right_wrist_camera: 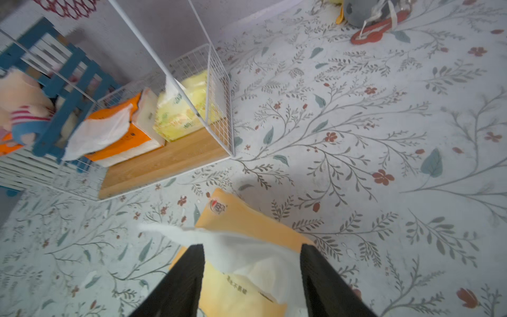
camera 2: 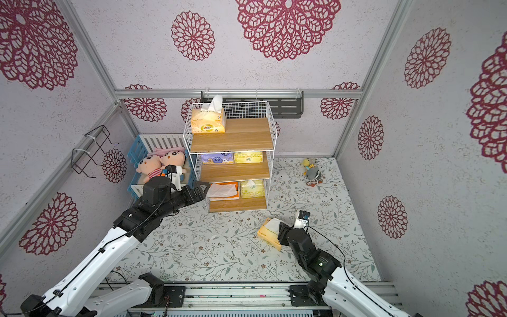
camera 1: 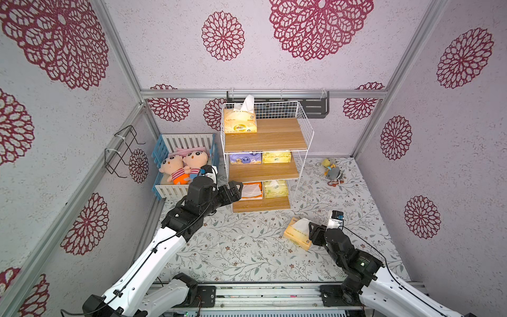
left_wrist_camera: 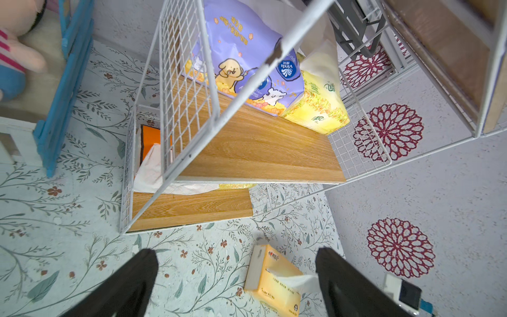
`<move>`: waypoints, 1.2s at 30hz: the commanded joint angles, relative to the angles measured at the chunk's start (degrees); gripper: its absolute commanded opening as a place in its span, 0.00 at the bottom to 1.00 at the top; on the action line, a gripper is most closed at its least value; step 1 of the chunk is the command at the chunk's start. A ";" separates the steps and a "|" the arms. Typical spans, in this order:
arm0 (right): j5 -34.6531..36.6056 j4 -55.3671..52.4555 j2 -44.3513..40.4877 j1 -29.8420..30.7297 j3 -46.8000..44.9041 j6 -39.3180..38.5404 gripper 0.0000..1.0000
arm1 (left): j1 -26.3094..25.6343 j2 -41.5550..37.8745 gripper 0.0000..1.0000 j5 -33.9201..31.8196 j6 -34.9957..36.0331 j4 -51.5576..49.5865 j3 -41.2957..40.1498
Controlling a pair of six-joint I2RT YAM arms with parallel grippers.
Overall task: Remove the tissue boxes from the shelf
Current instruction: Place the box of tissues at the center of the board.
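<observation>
The shelf (camera 1: 264, 141) stands at the back with tissue boxes on every tier. A pale yellow-orange one (camera 1: 240, 120) is on top, purple (camera 1: 245, 158) and yellow-green (camera 1: 276, 157) in the middle, bright orange (camera 1: 251, 190) and yellow-green (camera 1: 275, 189) at the bottom. Another pale yellow-orange pack (camera 1: 297, 233) lies on the floral table in front. My right gripper (right_wrist_camera: 251, 255) is open over it, its fingers either side of the white tissue. My left gripper (camera 1: 236, 189) is open and empty at the bottom tier's left front corner, beside the orange pack (left_wrist_camera: 149, 134).
A blue-and-white crib (camera 1: 164, 153) with two dolls stands left of the shelf, close behind my left wrist. A small grey and yellow plush (camera 1: 332, 171) lies at the back right. A black rack (camera 1: 315, 105) hangs behind the shelf, and a wire holder (camera 1: 123, 151) on the left wall.
</observation>
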 commanded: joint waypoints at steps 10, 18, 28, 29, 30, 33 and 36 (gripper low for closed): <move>-9.47 -4.61 8.42 5.17 11.05 0.93 0.46 | -0.48 -4.33 0.97 -2.52 -2.26 -2.65 -2.12; -10.34 2.96 8.59 17.23 1.69 12.65 0.15 | -0.48 -6.77 0.97 -4.39 -3.29 -4.36 -2.84; -9.05 -1.40 11.22 16.13 -1.19 18.51 0.13 | -0.66 -7.72 0.97 -3.75 -4.84 -5.97 -1.75; -10.49 -1.74 10.13 15.04 -1.96 18.06 0.14 | -0.64 -7.75 0.97 -3.93 -4.79 -5.97 -1.74; -12.01 -1.88 9.48 13.93 -2.73 17.77 0.15 | -0.58 -7.74 0.97 -4.00 -4.75 -5.92 -1.74; -18.06 -0.53 9.26 9.79 -5.40 16.42 0.19 | -0.66 -7.01 0.97 -4.01 -4.75 -5.67 -1.74; -21.01 0.30 11.97 6.66 -6.04 14.93 0.20 | -0.60 -5.72 0.97 -3.27 -5.01 -4.92 -1.48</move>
